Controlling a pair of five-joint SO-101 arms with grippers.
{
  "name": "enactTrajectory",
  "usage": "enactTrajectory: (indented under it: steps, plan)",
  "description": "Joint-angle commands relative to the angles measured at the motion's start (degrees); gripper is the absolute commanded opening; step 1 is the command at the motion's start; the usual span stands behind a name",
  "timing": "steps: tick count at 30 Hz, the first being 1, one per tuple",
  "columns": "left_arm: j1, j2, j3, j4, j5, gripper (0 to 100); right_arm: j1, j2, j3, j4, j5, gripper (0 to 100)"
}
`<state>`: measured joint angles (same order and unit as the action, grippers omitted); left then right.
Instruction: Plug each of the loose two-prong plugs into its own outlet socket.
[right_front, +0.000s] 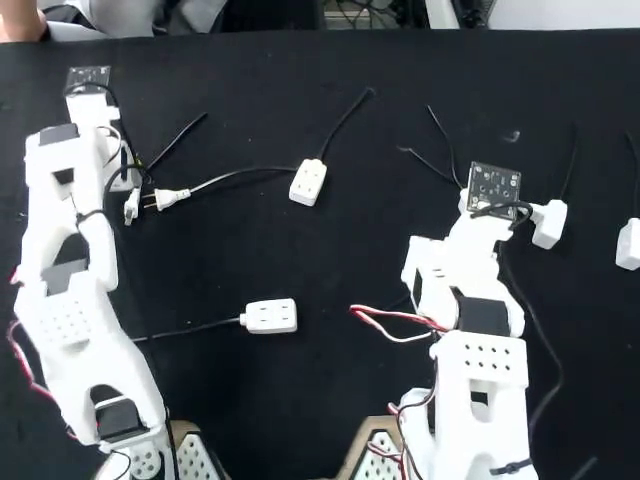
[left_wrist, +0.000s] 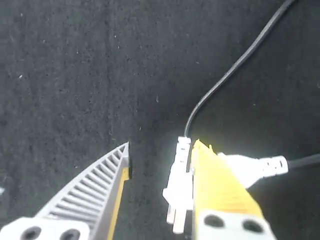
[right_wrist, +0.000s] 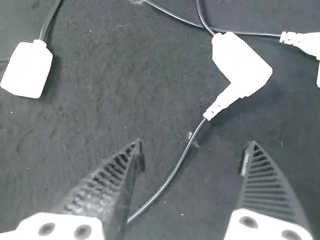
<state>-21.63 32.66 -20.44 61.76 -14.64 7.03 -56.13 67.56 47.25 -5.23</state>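
My left gripper (left_wrist: 162, 147) is open just above the black cloth. A white two-prong plug (left_wrist: 177, 195) lies between its fingers, close against the yellow finger (left_wrist: 215, 185). A second white plug (left_wrist: 255, 167) lies just outside that finger. In the high view these two plugs (right_front: 131, 206) (right_front: 165, 197) lie at the far left beside the left gripper (right_front: 122, 178). Two white outlet sockets (right_front: 309, 182) (right_front: 270, 316) lie mid-table. My right gripper (right_wrist: 194, 146) is open over the thin cord of a white angled plug (right_wrist: 240, 67) (right_front: 548, 222), with nothing held.
A white rectangular block (right_wrist: 26, 67) on a black cord lies off to one side of the right gripper. Another white block (right_front: 628, 245) sits at the table's right edge. Black cords (right_front: 345, 120) trail across the far half of the table.
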Motion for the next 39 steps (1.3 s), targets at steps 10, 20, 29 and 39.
enactTrajectory:
  steps: [10, 20, 29, 39]
  plan:
    - [0.3, 12.4, -17.8, 9.7, -5.5, 20, -0.5, -1.6, -0.5, -1.3, 0.7, 30.0]
    - [0.1, 10.7, -19.9, 14.5, -1.5, 3, -0.4, -1.6, -0.5, -1.3, 0.7, 30.0]
    - [0.8, -3.6, -26.2, 35.6, -4.8, 3, -0.4, -1.6, -0.5, -1.3, 0.7, 30.0]
    - [13.8, -16.2, -9.4, 39.0, -6.2, 3, 5.3, -2.0, -1.3, -1.2, 0.1, 30.0]
